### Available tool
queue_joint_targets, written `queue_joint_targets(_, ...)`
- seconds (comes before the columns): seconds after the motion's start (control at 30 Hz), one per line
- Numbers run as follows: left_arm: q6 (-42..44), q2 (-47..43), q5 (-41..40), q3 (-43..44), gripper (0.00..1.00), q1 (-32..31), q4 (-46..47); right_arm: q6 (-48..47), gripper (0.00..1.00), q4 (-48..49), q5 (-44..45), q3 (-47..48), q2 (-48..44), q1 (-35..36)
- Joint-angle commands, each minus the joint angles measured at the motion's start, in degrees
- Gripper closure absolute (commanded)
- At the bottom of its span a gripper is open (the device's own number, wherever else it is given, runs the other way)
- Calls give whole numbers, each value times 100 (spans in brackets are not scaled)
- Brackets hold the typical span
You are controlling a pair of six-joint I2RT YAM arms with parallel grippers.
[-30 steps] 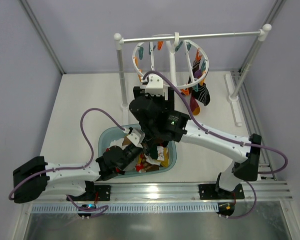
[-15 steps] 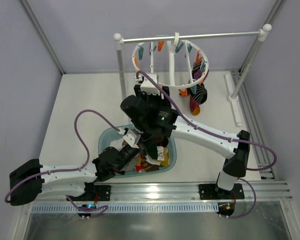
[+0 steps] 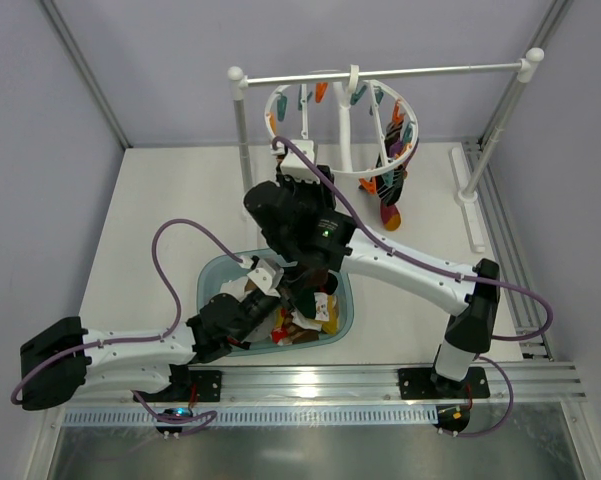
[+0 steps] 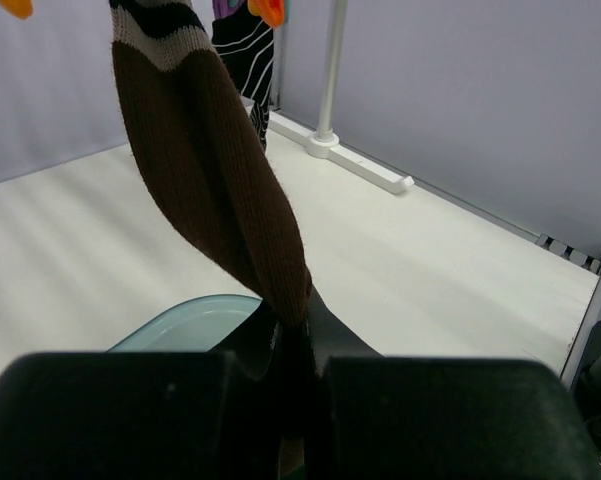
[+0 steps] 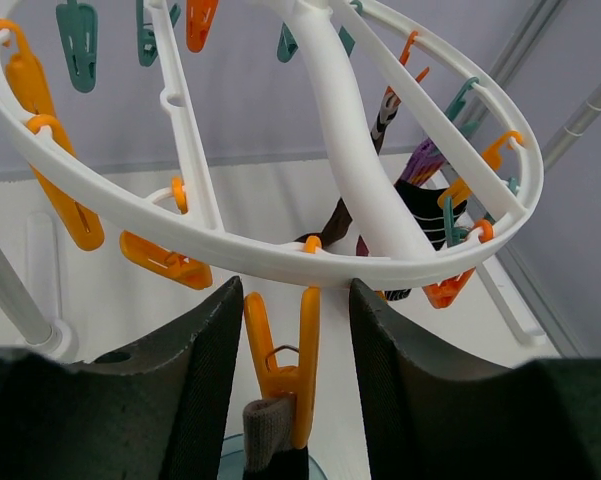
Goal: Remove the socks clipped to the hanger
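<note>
Brown knit fabric fills the left wrist view: a dark brown knit sock (image 4: 210, 190) with a black-and-beige striped cuff runs up from the left tool (image 4: 295, 337), which is closed tight on the sock's lower end. The sock is stretched taut and slants up toward the white plastic ring-shaped hanger (image 5: 180, 225). Under the tool, below and in front of the hanger, curves the rim of a pale teal plastic basin (image 4: 185, 318) standing on the white counter (image 3: 170, 200); the overhead view shows mixed coloured fabric lying in it.

Higher up, the right tool (image 5: 295, 300) sits just beneath the hanger's near rim, its fingers spread. Between them hangs one orange plastic clip (image 5: 280, 360), and this clip grips the brown sock's cuff. The left finger lies right beside the clip; whether it touches I cannot tell. The right finger stands a little apart from it.

More orange and teal clips hang bare around the hanger's rim. On its far right side several striped socks (image 5: 420, 200), black-and-white and purple-red, dangle from their clips. The hanger's hook hangs on the white two-post rail stand (image 3: 380, 73) at the counter's back.
</note>
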Motion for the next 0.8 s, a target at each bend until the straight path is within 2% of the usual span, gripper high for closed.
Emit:
queue_joint_targets(0.0, 36, -60, 102, 17, 100, -7, 211, -144, 52, 198, 203, 5, 40, -48)
queue_joint_targets(0.1, 36, -51, 102, 17, 100, 2, 211, -170, 63, 198, 204, 22, 58, -57)
queue_joint_targets(0.17, 45, -51, 102, 17, 100, -7, 211, -179, 66, 189, 186, 23, 67, -66)
queue_joint_targets(0.27, 45, -51, 102, 17, 100, -7, 211, -179, 80, 198, 203, 22, 85, -66)
queue_joint_targets(0.3, 45, -51, 102, 17, 100, 2, 211, -187, 89, 206, 212, 22, 93, -74)
queue_joint_targets(0.4, 54, -42, 85, 25, 100, -7, 202, -205, 96, 233, 221, 14, 111, -74)
queue_joint_targets(0.5, 63, -25, 84, 34, 100, -7, 184, -284, 96, 329, 239, 5, 111, -74)
queue_joint_targets(0.53, 63, -7, 76, 52, 100, 2, 175, -302, 89, 347, 247, -4, 102, -74)
queue_joint_targets(0.63, 72, 54, 67, 95, 100, 2, 158, -302, 56, 356, 230, -39, 93, -74)
queue_joint_targets(0.67, 72, 81, 67, 104, 100, -7, 167, -302, 36, 356, 230, -65, 76, -74)
queue_joint_targets(0.7, 72, 133, 67, 131, 100, -7, 167, -311, 26, 391, 221, -100, 58, -57)
queue_joint_targets(0.77, 72, 177, 58, 157, 100, -7, 175, -311, 13, 391, 247, -127, 67, -48)
